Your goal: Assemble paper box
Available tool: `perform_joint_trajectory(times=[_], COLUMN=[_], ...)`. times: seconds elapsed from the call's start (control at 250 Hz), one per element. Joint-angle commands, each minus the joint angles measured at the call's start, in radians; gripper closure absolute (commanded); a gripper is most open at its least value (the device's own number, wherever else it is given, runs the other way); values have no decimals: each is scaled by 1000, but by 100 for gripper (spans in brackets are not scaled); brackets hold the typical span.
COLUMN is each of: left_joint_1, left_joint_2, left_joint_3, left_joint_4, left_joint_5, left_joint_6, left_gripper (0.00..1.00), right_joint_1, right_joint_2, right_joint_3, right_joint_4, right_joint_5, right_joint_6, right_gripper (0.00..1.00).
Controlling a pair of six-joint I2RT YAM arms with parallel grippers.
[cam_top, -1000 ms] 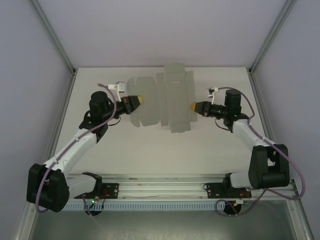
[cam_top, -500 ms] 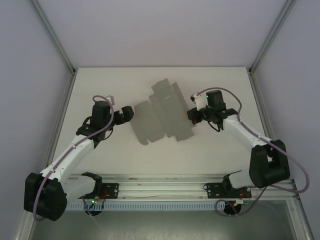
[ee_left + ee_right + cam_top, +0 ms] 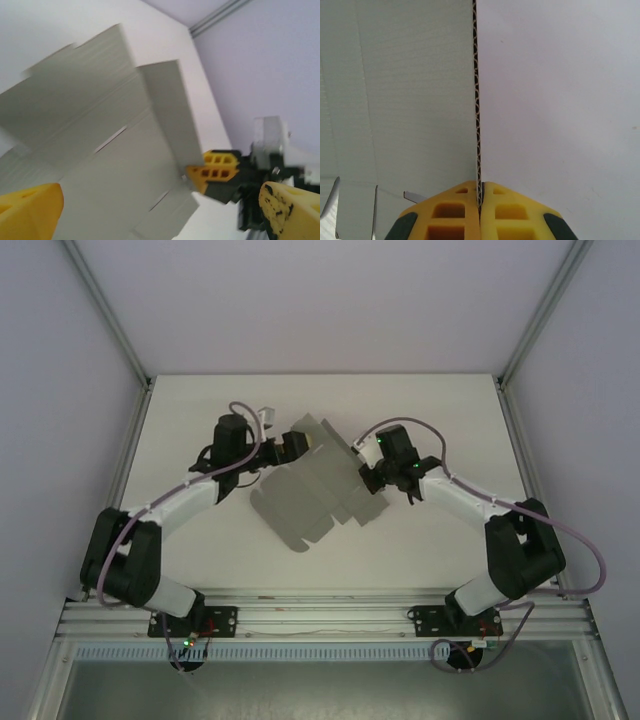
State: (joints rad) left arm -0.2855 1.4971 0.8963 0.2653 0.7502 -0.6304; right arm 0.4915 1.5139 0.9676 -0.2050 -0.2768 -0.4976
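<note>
Grey paper box (image 3: 310, 495), unfolded die-cut corrugated sheet, flaps spread, one edge raised off table

Unfolded grey paper box (image 3: 300, 502) on the table (image 3: 430, 540) between left gripper (image 3: 298, 444) and right gripper (image 3: 363, 476)

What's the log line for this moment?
task: assemble box | sheet: unassembled | right fingers: shut on sheet edge | left fingers: open, beside sheet
</note>
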Motion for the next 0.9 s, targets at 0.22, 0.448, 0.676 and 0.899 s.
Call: perform_joint_trajectory(times=[0.22, 0.448, 0.676, 0.899], left_joint_1=[-4, 3, 2, -8], left_joint_2=[204, 272, 244, 233], left_joint_3=[159, 206, 202, 238], left_joint_4=[121, 53, -51, -206], left_joint_5=[47, 10, -88, -150], left_joint_6=[-41, -49, -34, 50], left_gripper=[0, 2, 19, 49], right_joint_1=[37, 77, 85, 87], right_joint_2=[3, -26, -6, -24], right_joint_3=[-61, -128, -129, -132], right_joint_4=[123, 209, 255, 273], right_joint_5=[-38, 25, 144, 158], right_joint_6=[-138, -294, -331, -311], right_gripper=[100, 100, 100, 100])
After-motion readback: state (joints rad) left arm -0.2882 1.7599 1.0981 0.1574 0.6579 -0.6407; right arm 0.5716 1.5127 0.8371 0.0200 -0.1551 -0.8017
